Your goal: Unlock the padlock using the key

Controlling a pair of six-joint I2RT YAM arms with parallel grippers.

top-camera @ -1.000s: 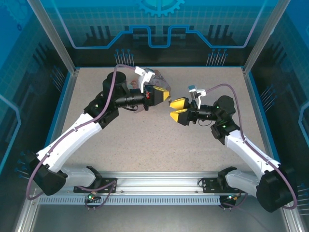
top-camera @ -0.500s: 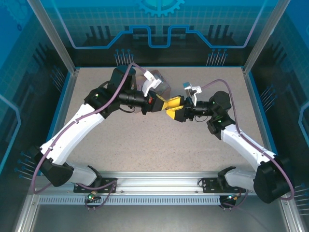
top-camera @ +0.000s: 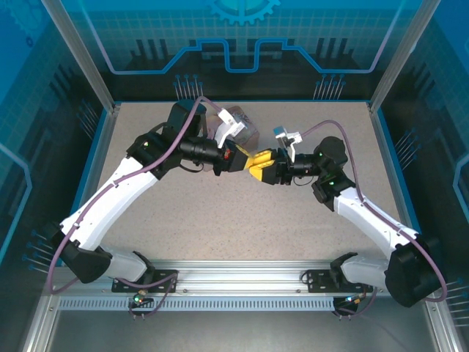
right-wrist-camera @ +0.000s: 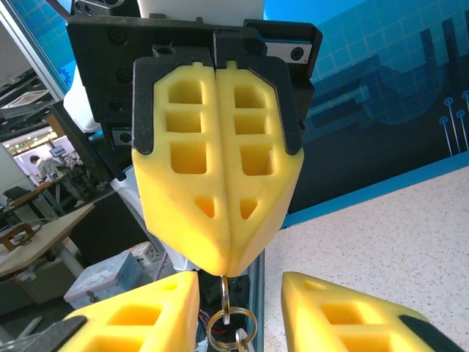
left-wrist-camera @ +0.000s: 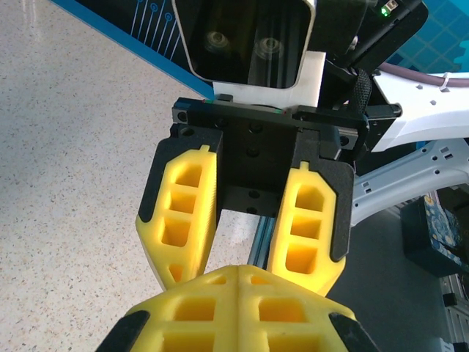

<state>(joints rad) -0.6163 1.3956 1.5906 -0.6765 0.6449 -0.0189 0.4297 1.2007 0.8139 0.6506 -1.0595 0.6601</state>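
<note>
Looks like a mid-air handover, approx mid-table, just near-right of the pink tin box (top-camera: 242, 126). Clamped fully shut in the left gripper (right-wrist-camera: 226, 260): prob. the key (right-wrist-camera: 223, 287), w/ small split rings (right-wrist-camera: 231, 312) dangling below the tip. Can't tell how much metal sits inside the pads. Straddling those rings w/o touching yet: the right gripper (left-wrist-camera: 243, 257), jaws part open, nothing held.

To do it well: close slow & square on the metal, not on the other arm's yellow pads. Wait for a firm pinch before letting go on the left, else likely a drop to the table (top-camera: 220, 213).

Vs a sec back: already close then, right jaws much wider. Now tip to tip, left dipped a bit, right edged left.
</note>
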